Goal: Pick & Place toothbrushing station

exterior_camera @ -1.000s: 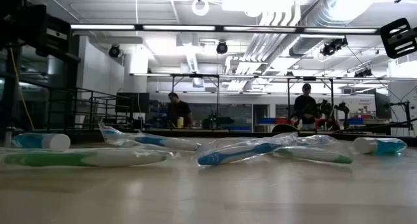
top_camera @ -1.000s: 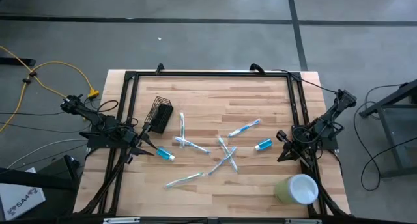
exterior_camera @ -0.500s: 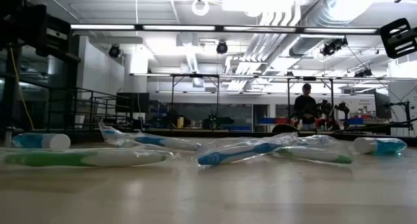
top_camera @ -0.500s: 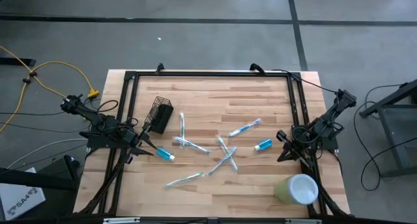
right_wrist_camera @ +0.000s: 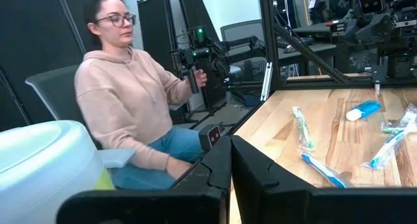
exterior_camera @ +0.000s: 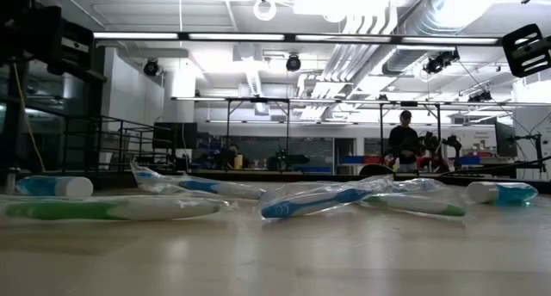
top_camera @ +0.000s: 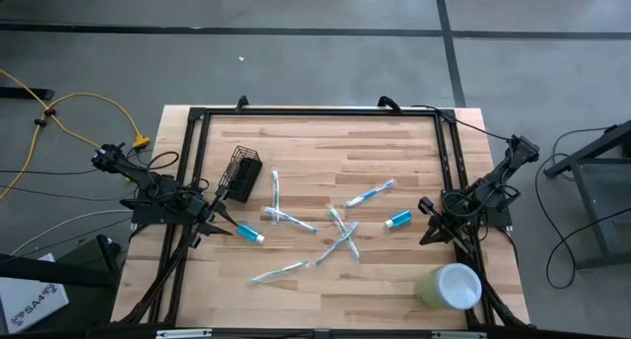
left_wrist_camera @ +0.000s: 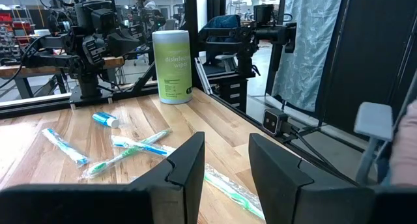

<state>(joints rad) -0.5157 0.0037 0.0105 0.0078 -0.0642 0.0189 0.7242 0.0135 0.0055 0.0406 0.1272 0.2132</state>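
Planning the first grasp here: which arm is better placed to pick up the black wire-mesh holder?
Probably the left. The left gripper sits at the table's left edge right beside the wire-mesh holder, jaws slightly apart. The right gripper waits at the opposite edge, with the scattered toothbrushes lying between it and the holder.

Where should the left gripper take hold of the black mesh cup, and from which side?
The black mesh cup appears to lie tipped on its side near the table's left edge, beside the left gripper. Its thin wire rim is probably the best hold: come down from above and pinch one wall at the open end, one finger inside, one outside. The right gripper waits at the right edge.
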